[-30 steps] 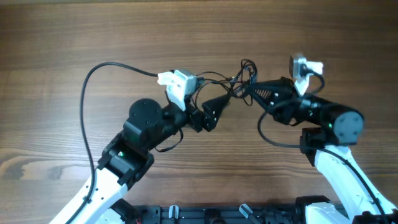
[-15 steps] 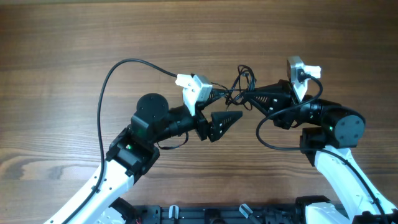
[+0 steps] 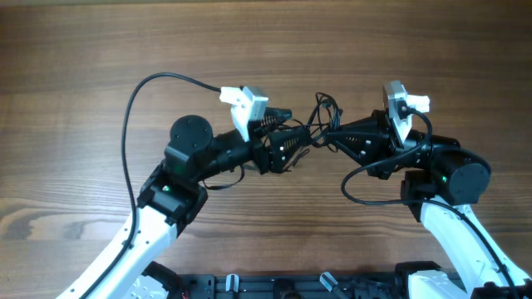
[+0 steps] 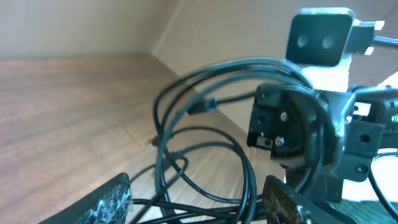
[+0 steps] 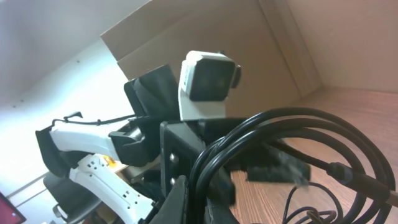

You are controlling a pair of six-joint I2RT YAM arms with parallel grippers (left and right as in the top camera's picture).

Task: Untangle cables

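Cables (image 3: 321,122) at right end effector (image 3: 329,136) tip

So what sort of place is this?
Probably a robotics lab or test bench: a robot's left arm and right arm share a wooden table, handling a tangle of thin black cables.

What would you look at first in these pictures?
A small knot of thin black cables sits in the middle of the view from above, over the wooden table. The right gripper pinches it from one side. The left gripper faces it from the other side, open, with loose loops between its fingers.
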